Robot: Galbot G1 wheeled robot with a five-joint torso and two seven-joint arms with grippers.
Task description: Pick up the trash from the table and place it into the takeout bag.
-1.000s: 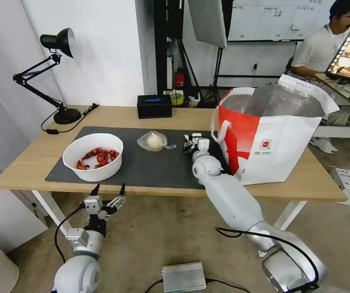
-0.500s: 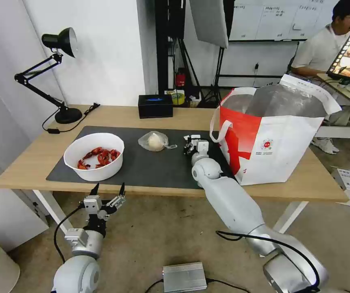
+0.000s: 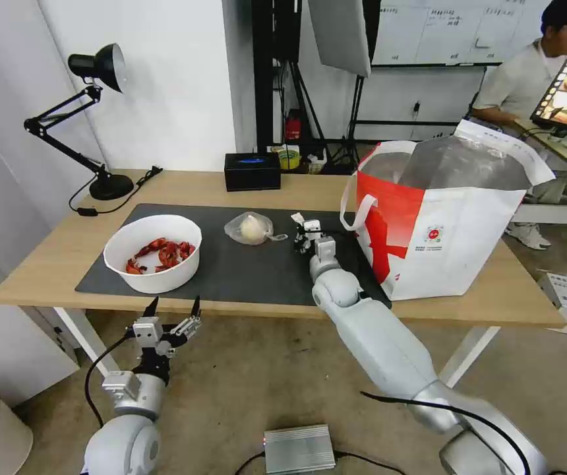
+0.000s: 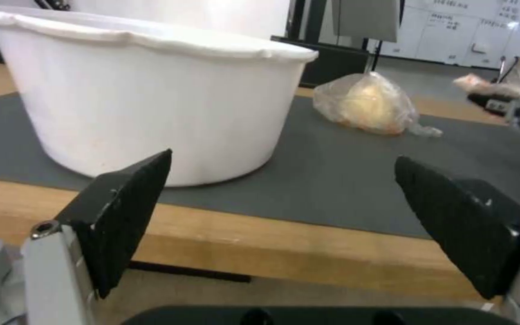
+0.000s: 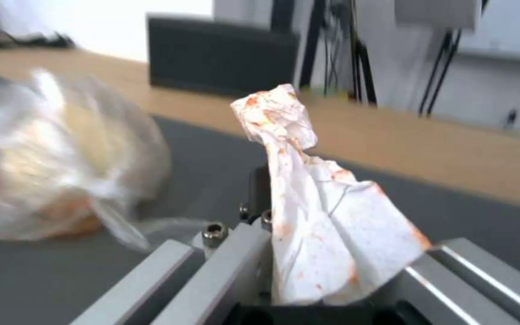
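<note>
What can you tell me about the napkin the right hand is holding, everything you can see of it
The napkin is white, thin and paper-like, crumpled into creases and spotted with orange-red stains. It stands up out of the right hand, which is shut on its lower part, its twisted top free. It is held above the dark grey mat, between the small clear bag and the takeout bag, touching neither.

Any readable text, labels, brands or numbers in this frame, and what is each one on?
None can be read.
Takeout bag: round red logo with a line of print beneath, too small to read.
Whiteboard behind: handwriting, too blurred.
Black tissue box: blue mark, illegible.
</note>
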